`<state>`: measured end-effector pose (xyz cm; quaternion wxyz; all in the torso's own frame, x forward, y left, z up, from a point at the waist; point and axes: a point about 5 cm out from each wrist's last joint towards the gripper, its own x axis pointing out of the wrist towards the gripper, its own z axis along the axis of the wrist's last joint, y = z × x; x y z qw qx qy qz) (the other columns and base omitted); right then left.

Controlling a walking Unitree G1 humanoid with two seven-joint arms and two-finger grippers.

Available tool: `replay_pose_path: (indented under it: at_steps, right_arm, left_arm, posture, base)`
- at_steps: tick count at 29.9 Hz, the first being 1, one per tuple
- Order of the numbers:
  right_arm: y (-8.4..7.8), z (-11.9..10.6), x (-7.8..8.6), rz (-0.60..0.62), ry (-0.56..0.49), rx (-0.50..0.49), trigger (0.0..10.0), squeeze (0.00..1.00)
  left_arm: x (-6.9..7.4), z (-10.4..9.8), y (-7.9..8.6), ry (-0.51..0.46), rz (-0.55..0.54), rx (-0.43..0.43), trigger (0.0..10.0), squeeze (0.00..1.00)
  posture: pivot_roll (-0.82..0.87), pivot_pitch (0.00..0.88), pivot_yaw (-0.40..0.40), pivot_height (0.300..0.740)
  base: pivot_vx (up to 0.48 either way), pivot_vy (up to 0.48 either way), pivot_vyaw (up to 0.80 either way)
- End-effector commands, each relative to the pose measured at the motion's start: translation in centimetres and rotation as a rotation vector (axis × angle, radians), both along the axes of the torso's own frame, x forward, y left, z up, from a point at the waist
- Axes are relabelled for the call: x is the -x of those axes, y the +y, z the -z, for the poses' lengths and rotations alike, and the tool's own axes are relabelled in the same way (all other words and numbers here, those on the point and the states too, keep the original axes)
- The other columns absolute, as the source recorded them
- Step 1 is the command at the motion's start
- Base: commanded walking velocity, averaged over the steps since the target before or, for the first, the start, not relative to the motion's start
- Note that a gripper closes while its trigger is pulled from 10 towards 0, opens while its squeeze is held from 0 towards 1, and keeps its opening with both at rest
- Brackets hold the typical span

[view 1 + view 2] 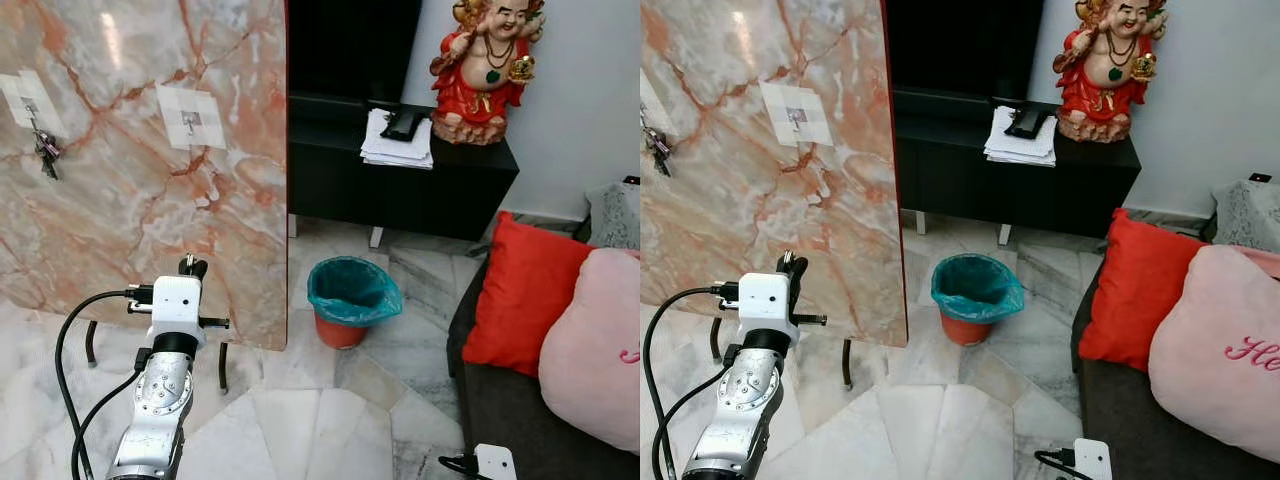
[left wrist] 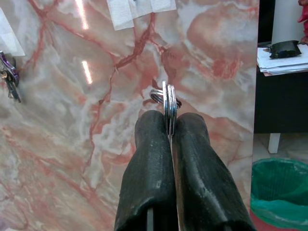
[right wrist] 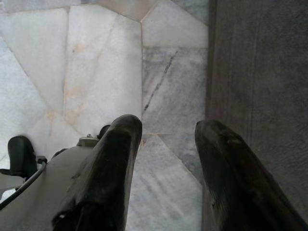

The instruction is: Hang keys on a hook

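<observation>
Your left end effector (image 2: 169,139) is pinched shut on a thin metal key ring (image 2: 166,98), held low before the marble panel (image 1: 150,160). It is light, stiff and slippery; keep the hold at its lower edge. The free hook (image 1: 189,121), probably metal, sits near the panel's upper right corner. Your right end effector (image 3: 166,144) hangs wide over the floor.

A teal-lined bin (image 1: 350,300) stands on the pale marble floor (image 1: 300,430), just beside the edge of the pink-veined slab (image 1: 140,170). Behind it runs a black cabinet (image 1: 400,180) — on its top a stack of papers (image 1: 397,143) with a dark object lying on them, and a red-and-gold figurine (image 1: 485,70) next to the stack. On the right, a grey sofa (image 1: 520,420) holds a red cushion (image 1: 522,295) and a pink cushion (image 1: 595,345), touching each other.
</observation>
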<state>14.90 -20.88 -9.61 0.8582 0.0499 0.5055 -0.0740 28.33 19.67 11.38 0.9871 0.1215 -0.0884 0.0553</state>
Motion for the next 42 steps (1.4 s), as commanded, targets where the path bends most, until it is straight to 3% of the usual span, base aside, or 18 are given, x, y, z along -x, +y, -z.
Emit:
replay_pose_path:
  at_steps: [1,5,11,18,23,26,42]
  right_arm:
    - [0.0,0.1,0.3,-0.004,0.014,-0.005,10.0,0.0]
    - [0.1,0.1,0.3,-0.06,0.026,0.02,10.0,0.0]
    - [0.1,0.2,0.4,-0.004,0.015,0.001,10.0,0.0]
    - [0.1,0.1,0.2,-0.021,0.011,-0.005,10.0,0.0]
    - [0.1,0.0,0.0,-0.09,0.02,0.018,10.0,0.0]
    - [0.1,0.1,0.1,-0.012,0.009,-0.001,10.0,0.0]
    - [0.1,0.0,0.0,-0.029,0.007,-0.006,10.0,0.0]
  left_arm:
    - [0.0,-0.6,-0.1,-0.021,0.002,0.013,10.0,0.0]
    - [-0.3,-0.8,-0.2,-0.019,0.01,0.008,10.0,0.0]
    - [-0.5,-1.0,-0.2,-0.028,-0.003,0.008,10.0,0.0]
    - [-0.7,-1.3,-0.4,-0.035,0.006,0.001,10.0,0.0]
    - [-0.7,-1.3,-0.2,-0.034,-0.004,0.001,10.0,0.0]
    - [-0.5,-1.3,-0.3,-0.034,0.001,-0.004,10.0,0.0]
    - [-0.6,-1.7,-0.6,-0.047,0.013,-0.003,10.0,0.0]
  posture:
    - [0.05,0.0,-0.085,0.74]
    - [0.04,0.0,-0.077,0.74]
    - [0.05,0.0,-0.08,0.74]
    - [0.05,0.0,-0.077,0.74]
    - [0.05,0.0,-0.079,0.74]
    - [0.05,0.0,-0.077,0.74]
    - [0.05,0.0,-0.077,0.74]
  base:
    - [0.0,0.0,0.0]
    - [0.0,0.0,0.13]
    - [0.042,0.0,0.45]
    - [0.275,0.0,0.0]
    - [0.291,0.0,0.48]
    - [0.294,0.0,0.53]
    - [0.297,0.0,0.0]
